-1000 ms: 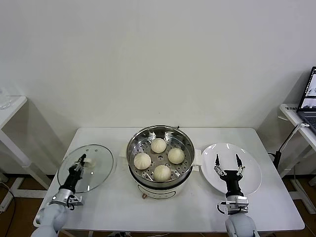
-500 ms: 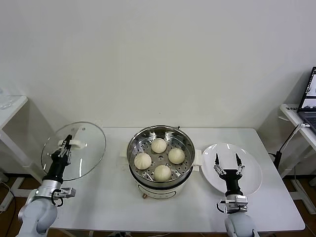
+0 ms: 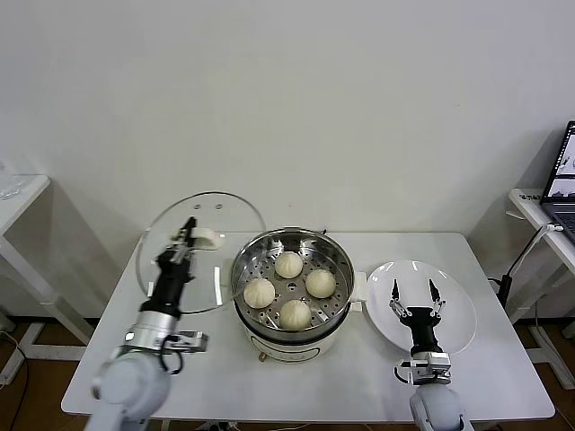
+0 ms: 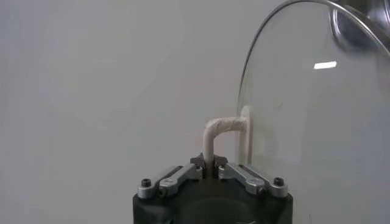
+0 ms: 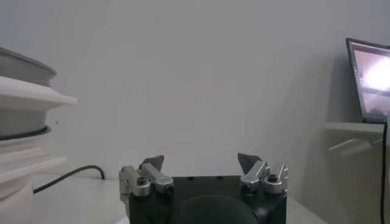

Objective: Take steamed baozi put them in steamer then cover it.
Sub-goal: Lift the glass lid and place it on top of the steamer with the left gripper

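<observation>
Several cream-white baozi (image 3: 288, 264) lie on the perforated tray inside the shiny steamer (image 3: 291, 245) at the table's middle. My left gripper (image 3: 187, 235) is shut on the white handle (image 4: 214, 129) of the clear glass cover (image 3: 199, 251). The cover hangs tilted on edge in the air, just left of the steamer's rim; in the left wrist view the cover's glass (image 4: 304, 97) fills the space beyond the handle. My right gripper (image 3: 411, 294) stands open over the white plate (image 3: 458, 314) with nothing between its fingers, as the right wrist view confirms for the right gripper (image 5: 200, 163).
The white table (image 3: 216, 368) has side tables at both edges, the right one holding a laptop (image 3: 562, 180). A black cable (image 3: 512, 274) runs at the table's right edge. The steamer's white base (image 5: 24, 158) shows in the right wrist view.
My left gripper has lifted the cover off the table's left side and carried it up and right, to just beside the steamer. The right arm has not moved.
</observation>
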Controlling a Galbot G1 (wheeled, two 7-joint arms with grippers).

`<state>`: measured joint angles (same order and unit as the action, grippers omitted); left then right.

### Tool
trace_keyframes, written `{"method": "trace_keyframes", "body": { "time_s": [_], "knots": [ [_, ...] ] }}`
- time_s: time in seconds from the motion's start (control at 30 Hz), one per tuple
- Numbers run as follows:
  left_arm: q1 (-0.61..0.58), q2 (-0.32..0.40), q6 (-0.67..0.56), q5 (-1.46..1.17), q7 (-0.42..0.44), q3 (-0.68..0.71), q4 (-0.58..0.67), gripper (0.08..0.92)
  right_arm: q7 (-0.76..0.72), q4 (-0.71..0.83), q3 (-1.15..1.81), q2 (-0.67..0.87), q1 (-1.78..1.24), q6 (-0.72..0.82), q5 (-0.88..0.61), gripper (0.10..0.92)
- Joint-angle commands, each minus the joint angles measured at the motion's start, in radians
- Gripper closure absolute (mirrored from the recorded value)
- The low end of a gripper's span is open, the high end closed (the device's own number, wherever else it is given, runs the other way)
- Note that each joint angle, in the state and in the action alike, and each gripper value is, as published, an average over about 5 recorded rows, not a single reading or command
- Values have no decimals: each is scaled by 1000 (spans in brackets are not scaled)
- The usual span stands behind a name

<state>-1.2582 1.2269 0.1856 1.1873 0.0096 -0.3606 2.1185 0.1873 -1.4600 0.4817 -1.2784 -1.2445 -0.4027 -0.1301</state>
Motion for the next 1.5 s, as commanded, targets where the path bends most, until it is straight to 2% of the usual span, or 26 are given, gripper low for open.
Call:
{"method": "trace_keyframes", "body": {
  "time_s": [0.03,0.2,0.53,1.07,1.5],
  "knots": [
    [124,122,251,147,216,354,31,810,1,8,1,-8,11,20,7,203],
    [148,158,283,210,268,393,-20,810,1,19,-1,-21,20,18,18,203],
    [200,201,266,269,267,453,-143,810,1,28,-2,-35,30,17,28,203],
    [247,190,220,301,245,471,-231,810,0,32,2,-44,32,13,33,203],
    [241,186,211,314,238,465,-246,810,-1,41,3,-45,40,7,35,203]
  ]
}}
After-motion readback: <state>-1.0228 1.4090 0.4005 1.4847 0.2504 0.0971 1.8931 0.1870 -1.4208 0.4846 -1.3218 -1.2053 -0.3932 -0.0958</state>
